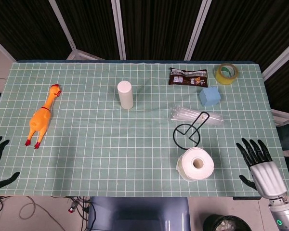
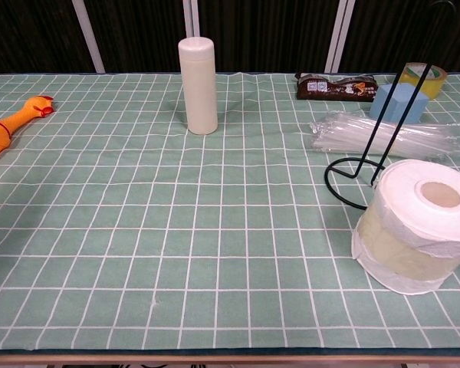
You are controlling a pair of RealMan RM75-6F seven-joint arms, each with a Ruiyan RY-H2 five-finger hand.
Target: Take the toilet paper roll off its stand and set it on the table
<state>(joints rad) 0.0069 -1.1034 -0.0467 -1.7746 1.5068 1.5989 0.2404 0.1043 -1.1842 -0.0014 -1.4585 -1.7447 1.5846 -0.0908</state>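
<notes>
A green grid-patterned cloth covers the bench (image 1: pixel 86 144). A rubber chicken (image 1: pixel 42 116) lies at the left side, a white cylindrical bottle (image 1: pixel 125 95) stands upright near the centre, and toward the far right corner — a dark snack packet (image 1: pixel 188 77), a yellow tape roll (image 1: pixel 227 73), a blue block (image 1: pixel 210 96) and a clear plastic bag (image 1: pixel 183 114).

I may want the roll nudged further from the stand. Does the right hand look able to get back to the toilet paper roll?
Probably yes. The right hand is open beside the toilet paper roll, with only bare table between them; the stand sits behind the roll.
</notes>
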